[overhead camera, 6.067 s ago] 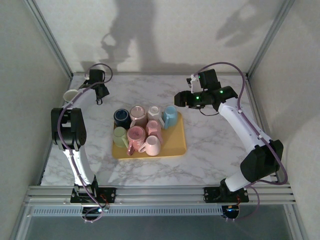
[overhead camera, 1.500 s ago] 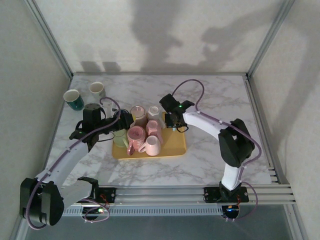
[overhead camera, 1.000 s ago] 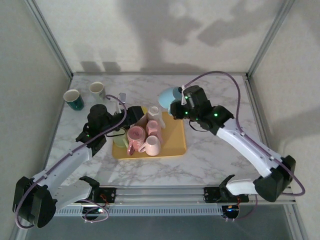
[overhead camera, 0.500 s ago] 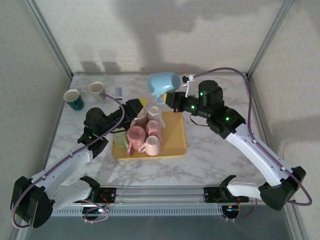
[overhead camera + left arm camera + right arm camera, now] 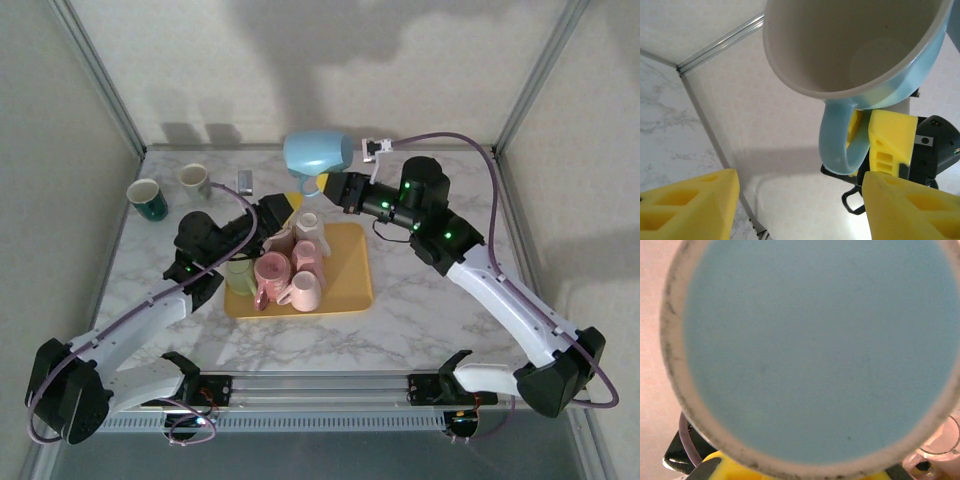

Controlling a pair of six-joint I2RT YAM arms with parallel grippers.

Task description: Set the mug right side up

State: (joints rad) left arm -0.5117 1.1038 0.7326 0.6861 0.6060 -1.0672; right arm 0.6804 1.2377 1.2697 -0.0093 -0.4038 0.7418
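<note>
Upper centre: we note the right gripper [image 5: 318, 186] clamped on the blue mug [image 5: 318, 153] by its handle [image 5: 836, 137], held aloft, mouth seemingly facing left. The left gripper [image 5: 278, 206] sits below it, jaws apart.

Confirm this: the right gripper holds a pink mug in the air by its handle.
One thing is wrong: the mug is light blue, not pink, as the top view shows. The right gripper does hold it in the air by its handle.
</note>
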